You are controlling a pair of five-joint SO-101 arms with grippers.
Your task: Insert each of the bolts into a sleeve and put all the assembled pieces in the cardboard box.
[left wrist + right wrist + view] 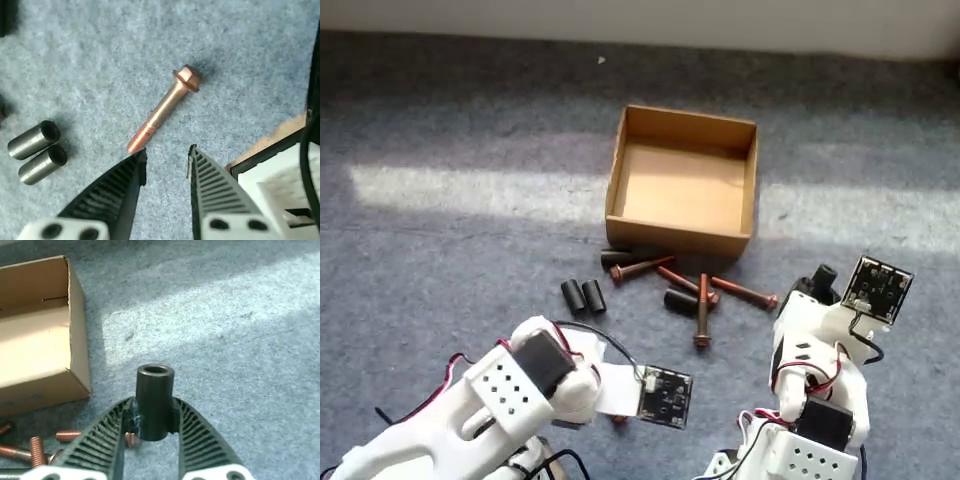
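Note:
A copper bolt (162,110) lies alone on the grey carpet, just beyond the tips of my left gripper (166,155), which is open and holds nothing. Two dark sleeves (35,150) lie side by side off to one side of it. My right gripper (150,415) is shut on another dark sleeve (155,400), held upright with its bore showing. In the high view that sleeve (823,274) sits right of the bolt pile. The cardboard box (620,185) stands open at the middle back, with nothing in it. Several bolts (703,310) and sleeves (582,295) lie in front of it.
Grey carpet covers the whole work area. Both arm bases fill the near edge, the left arm (520,390) low and stretched toward the middle. The box's side wall (35,335) and some bolt ends (30,447) lie beside my right gripper.

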